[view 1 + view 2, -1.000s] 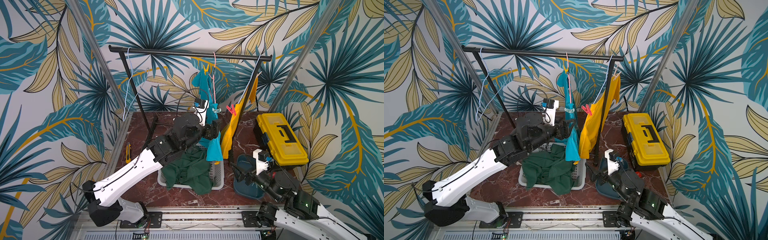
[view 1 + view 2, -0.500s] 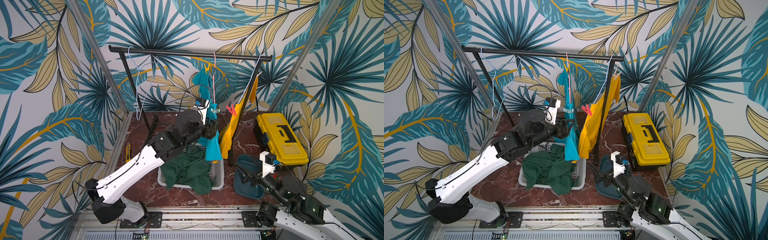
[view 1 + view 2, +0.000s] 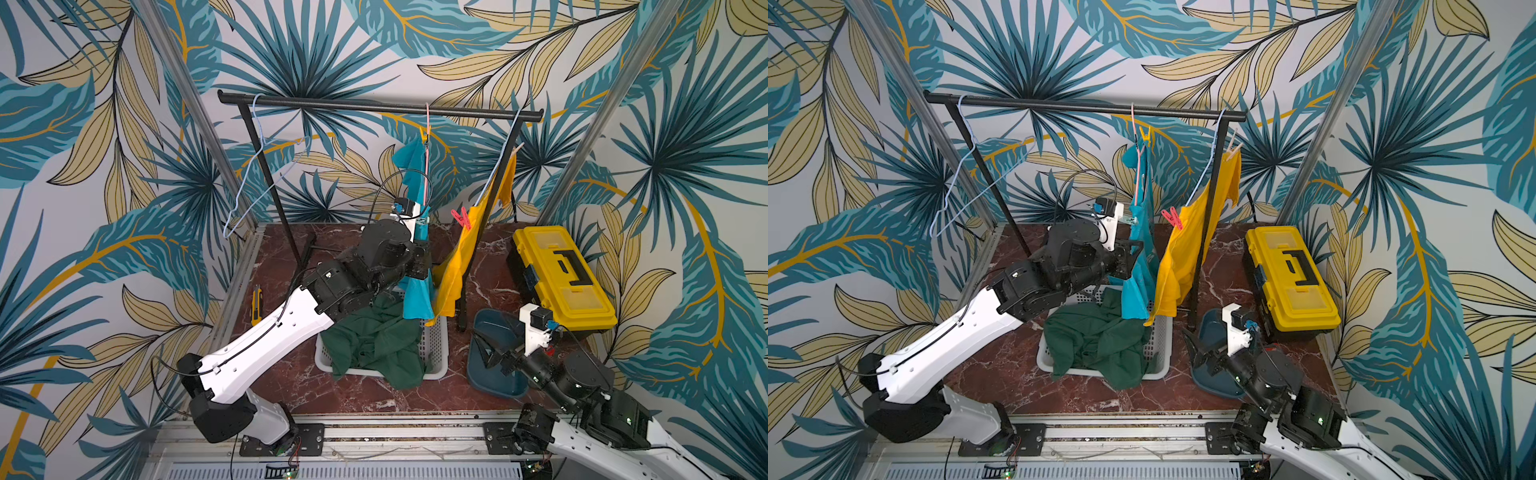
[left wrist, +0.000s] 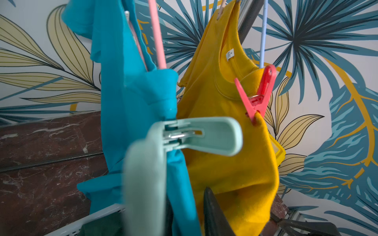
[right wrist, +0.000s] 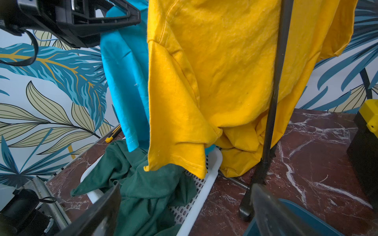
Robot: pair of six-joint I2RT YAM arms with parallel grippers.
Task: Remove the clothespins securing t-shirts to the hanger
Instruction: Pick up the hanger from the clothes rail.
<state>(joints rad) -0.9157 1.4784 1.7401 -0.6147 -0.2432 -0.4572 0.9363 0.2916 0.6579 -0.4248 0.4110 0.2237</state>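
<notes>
A turquoise t-shirt hangs on a pink hanger, pinned by a yellow clothespin up top and a pale teal clothespin lower down. Beside it the yellow t-shirt hangs with a red clothespin and a peach clothespin. The green t-shirt lies in the basket. My left gripper sits just below the teal clothespin, its fingers narrowed with turquoise cloth between them. My right gripper stands wide open and empty, low at the front right.
The black rack bar also carries an empty light-blue hanger. A white basket stands under the shirts. A dark blue bowl and a yellow toolbox stand at the right. A yellow utility knife lies at the left.
My left gripper has narrowed its jaws at the turquoise t-shirt and sunk slightly. The right arm has drawn back toward the right. The empty hanger has swung.
</notes>
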